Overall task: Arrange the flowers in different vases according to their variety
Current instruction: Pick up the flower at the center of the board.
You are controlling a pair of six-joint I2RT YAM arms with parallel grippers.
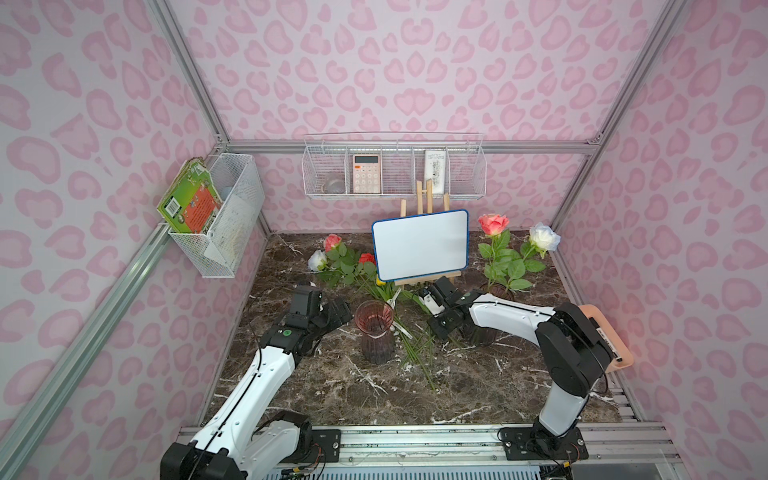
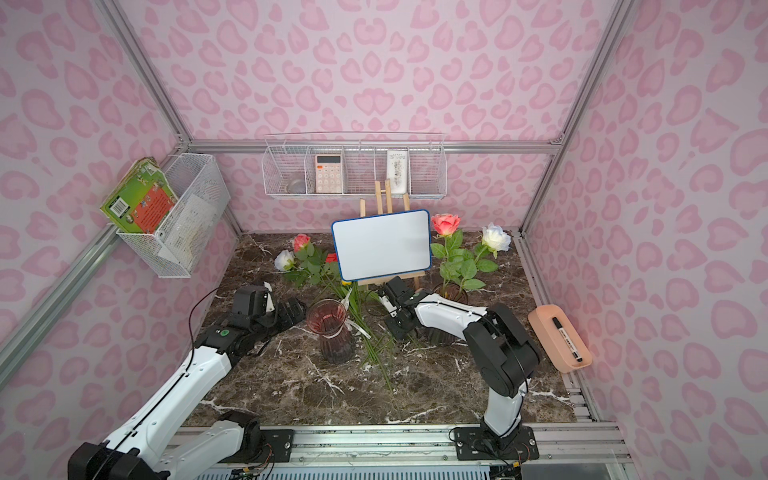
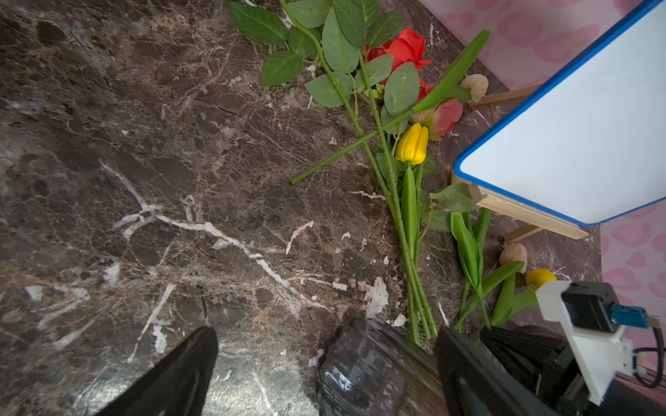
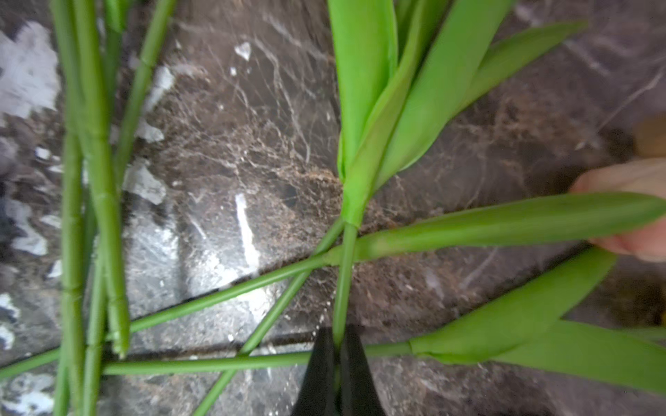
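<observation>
I am looking down on a dark marble tabletop [image 1: 332,395] walled in pink print. At far left a white wire basket [image 1: 224,253] is hanging on the wall, holding a green book [image 1: 189,199].

My left tool [image 1: 337,312] is hovering low with its jaws standing wide apart. It is just beside the narrow-necked vase [image 1: 376,332], which is standing upright between the two arms.

Behind that vase, the loose flowers are lying in a heap on the tabletop. The loose white-blue rose [image 1: 317,259], loose pink rose [image 1: 332,242] and red rose [image 1: 366,258] are pointing their blooms toward the back wall. Their stems are running toward me and crossing. In the left wrist view a yellow tulip [image 3: 412,144] is lying among them.

A blank whiteboard [image 1: 420,245] is leaning on a wooden easel [image 1: 424,195] at centre back.

In front of it my right tool [image 4: 337,336] is reaching down to the tabletop. Its jaws are pressing together on a single tulip stem [image 4: 345,281], below where the long leaves begin, and other green stems are crossing that one.

Further right, the wider vase [image 2: 453,293] is standing upright, partly hidden by the right arm. It is holding a tall pink rose [image 1: 493,224] and a tall white-blue rose [image 1: 544,237].

At far right a peach tray [image 2: 540,328] is carrying a black marker [image 2: 566,338].
</observation>
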